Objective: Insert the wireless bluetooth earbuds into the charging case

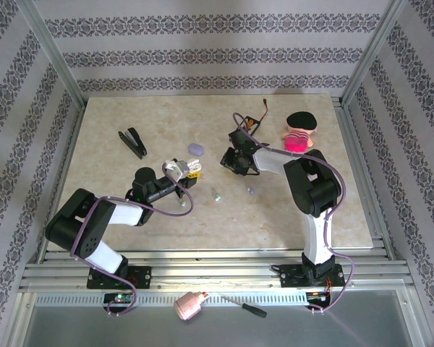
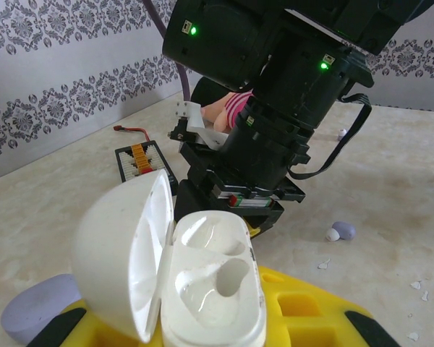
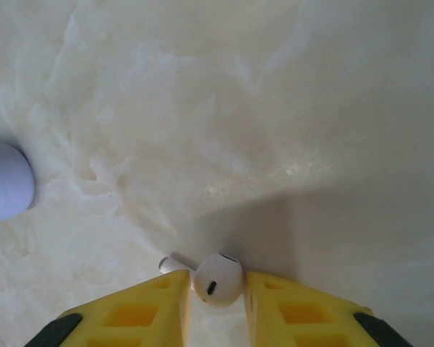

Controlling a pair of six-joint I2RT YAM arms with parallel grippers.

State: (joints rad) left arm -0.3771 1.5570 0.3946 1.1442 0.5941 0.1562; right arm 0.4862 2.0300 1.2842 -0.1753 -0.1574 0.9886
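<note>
Alignment between the earbud [image 3: 218, 279] and the open charging case [image 2: 211, 285] is judged to be what the coming move turns on. The earbud is seen directly between the fingertips of the right end effector [image 3: 217, 283], which is part open around its bulb. Its stem lies crosswise, running out past the left-hand finger. The case is clamped in the left end effector [image 2: 202, 322], lid hinged open, both wells empty and facing up. It is placed off to the right end effector's left, near but apart. Whether the earbud rests on the worktop [image 3: 224, 108] or is held just clear cannot be told. Whether it is pinched at all, and how firmly, is hidden too. A lavender piece [image 3: 3, 181] ahead and to the left is cut by the frame edge and cannot be identified.
</note>
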